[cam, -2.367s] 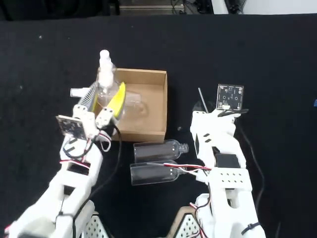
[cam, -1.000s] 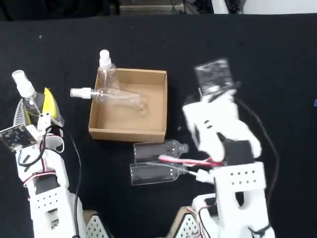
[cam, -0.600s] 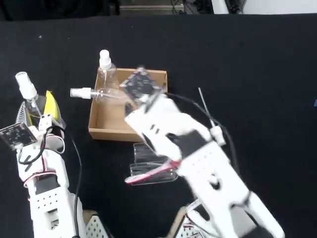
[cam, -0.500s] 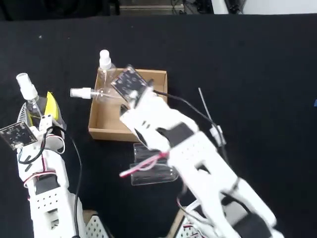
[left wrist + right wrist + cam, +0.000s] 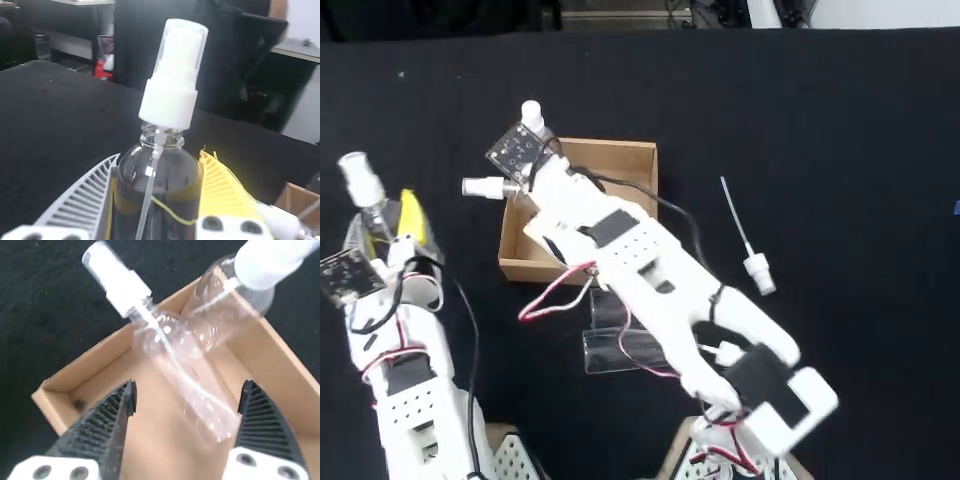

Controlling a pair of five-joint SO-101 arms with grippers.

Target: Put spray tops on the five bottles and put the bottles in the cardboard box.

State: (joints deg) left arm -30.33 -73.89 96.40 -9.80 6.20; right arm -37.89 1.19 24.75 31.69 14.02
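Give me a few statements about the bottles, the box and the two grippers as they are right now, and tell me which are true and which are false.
1. The left gripper holds a bottle with a spray top at its neck. True.
2. The right gripper is shut on a bottle. False: it is open above the cardboard box and holds nothing.
3. A loose spray top lies on the table, apart from the box. True.
4. All five bottles are in the box. False: two capped bottles lean in it, two more bottles lie on the table in front of it, and one is in the left gripper.
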